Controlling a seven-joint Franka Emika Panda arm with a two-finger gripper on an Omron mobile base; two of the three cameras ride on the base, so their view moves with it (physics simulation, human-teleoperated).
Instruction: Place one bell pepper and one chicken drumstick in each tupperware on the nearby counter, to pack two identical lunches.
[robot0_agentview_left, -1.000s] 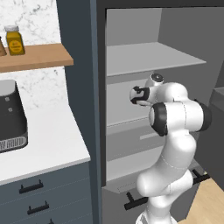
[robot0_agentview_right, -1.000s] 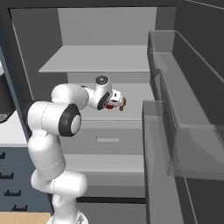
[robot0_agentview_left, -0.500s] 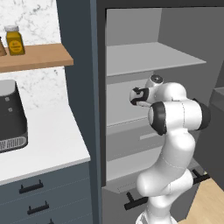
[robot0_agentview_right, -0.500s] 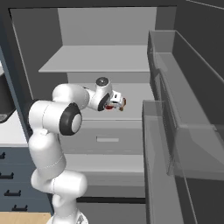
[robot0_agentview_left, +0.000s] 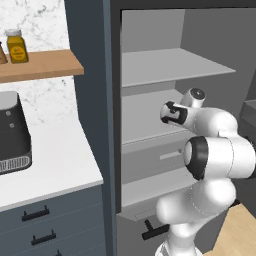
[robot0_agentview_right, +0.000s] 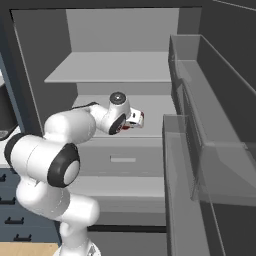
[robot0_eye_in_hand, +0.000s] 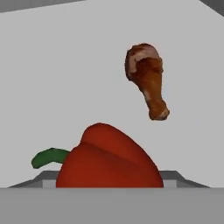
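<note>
A glossy red bell pepper (robot0_eye_in_hand: 109, 164) with a green stem sits close in the hand view, filling the gap between the two finger tips of my gripper (robot0_eye_in_hand: 109, 180), which is shut on it. Beyond it an orange-brown chicken drumstick (robot0_eye_in_hand: 148, 81) lies on the pale shelf, apart from the pepper. In the right base view my gripper (robot0_agentview_right: 137, 120) reaches onto the middle fridge shelf (robot0_agentview_right: 160, 107), with a bit of the red bell pepper (robot0_agentview_right: 142, 117) showing at its tip. The white counter (robot0_agentview_left: 50, 165) lies to the left of the fridge. The tupperware is out of view.
The open fridge door with its clear bins (robot0_agentview_right: 210, 150) stands close on the right. An upper shelf (robot0_agentview_right: 115, 70) hangs above the hand and a drawer (robot0_agentview_right: 122, 159) sits below. A black appliance (robot0_agentview_left: 12, 135) stands on the counter under a wooden shelf (robot0_agentview_left: 40, 67).
The jaws have closed in from wide open onto the bell pepper. The arm has shifted, its elbow now lower, and the base has stayed where it was.
</note>
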